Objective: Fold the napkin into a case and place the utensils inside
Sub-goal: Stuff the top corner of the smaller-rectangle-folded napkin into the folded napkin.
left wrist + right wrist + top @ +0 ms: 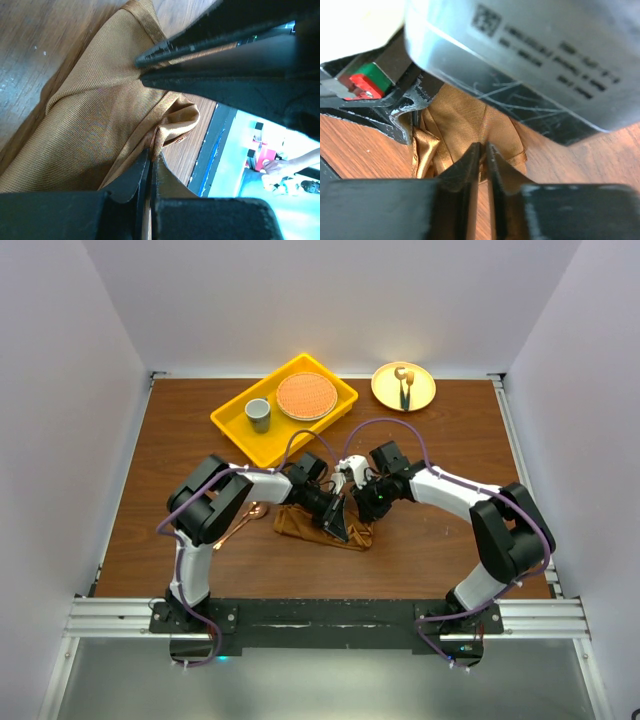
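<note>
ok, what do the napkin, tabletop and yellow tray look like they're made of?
napkin: woven cloth, faint satin sheen; fine weave lines, soft folds, stitched hem.
tabletop: wood or wood-look laminate, can't tell which; matte brown with grain streaks.
yellow tray: probably moulded plastic; smooth, uniform colour, rounded rim.

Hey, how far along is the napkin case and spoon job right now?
Early on. Done: the napkin is gathered into a rumpled, partly folded heap, not yet a neat pouch. In hand: the left pincer and right pincer each pinch a fold of it. To do: finishing the case and slipping in the spoon, which lies on the table beside the cloth.
</note>
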You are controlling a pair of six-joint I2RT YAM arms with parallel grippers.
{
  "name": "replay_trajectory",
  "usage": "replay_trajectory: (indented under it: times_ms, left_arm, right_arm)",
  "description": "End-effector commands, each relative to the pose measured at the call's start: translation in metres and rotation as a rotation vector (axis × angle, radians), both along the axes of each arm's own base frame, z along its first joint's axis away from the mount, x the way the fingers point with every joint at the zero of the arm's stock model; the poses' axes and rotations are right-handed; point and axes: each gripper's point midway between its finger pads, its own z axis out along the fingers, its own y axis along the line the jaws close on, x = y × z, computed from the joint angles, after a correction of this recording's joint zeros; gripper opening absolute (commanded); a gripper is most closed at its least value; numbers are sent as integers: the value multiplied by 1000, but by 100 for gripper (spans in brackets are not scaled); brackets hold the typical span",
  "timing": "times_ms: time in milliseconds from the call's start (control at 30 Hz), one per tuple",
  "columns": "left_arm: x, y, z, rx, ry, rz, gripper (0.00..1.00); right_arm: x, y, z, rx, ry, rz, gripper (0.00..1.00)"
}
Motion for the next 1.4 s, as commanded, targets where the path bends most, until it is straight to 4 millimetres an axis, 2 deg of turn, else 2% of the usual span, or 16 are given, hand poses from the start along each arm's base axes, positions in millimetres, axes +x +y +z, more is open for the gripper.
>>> replay_trajectory:
  times_ms: [0,33,200,367,600,767,1067,1200,1367]
  left_arm:
    - [13,5,-13,54,-32,36,0]
    - [13,5,-13,55,-33,34,0]
    - [15,4,-11,52,-35,37,0]
    - [22,-1,0,42,-51,42,0]
    - [31,-11,23,-2,-61,50,0]
    - [34,-16,32,-15,-48,51,0]
    - [35,-16,20,15,0,64,0]
    - [32,-11,6,50,40,79,0]
    - [34,-5,-1,64,71,106,0]
  right_arm:
    - [8,4,10,6,-49,15,8]
    - [8,5,11,6,-49,12,0]
    - [15,10,30,38,-79,2,0]
    - [12,16,46,86,-96,20,0]
    - [10,14,42,77,-94,39,0]
    - [9,12,36,64,-90,42,0]
    - [13,15,44,84,-112,33,0]
    - [16,17,48,94,-125,28,0]
    - [16,19,52,107,-131,34,0]
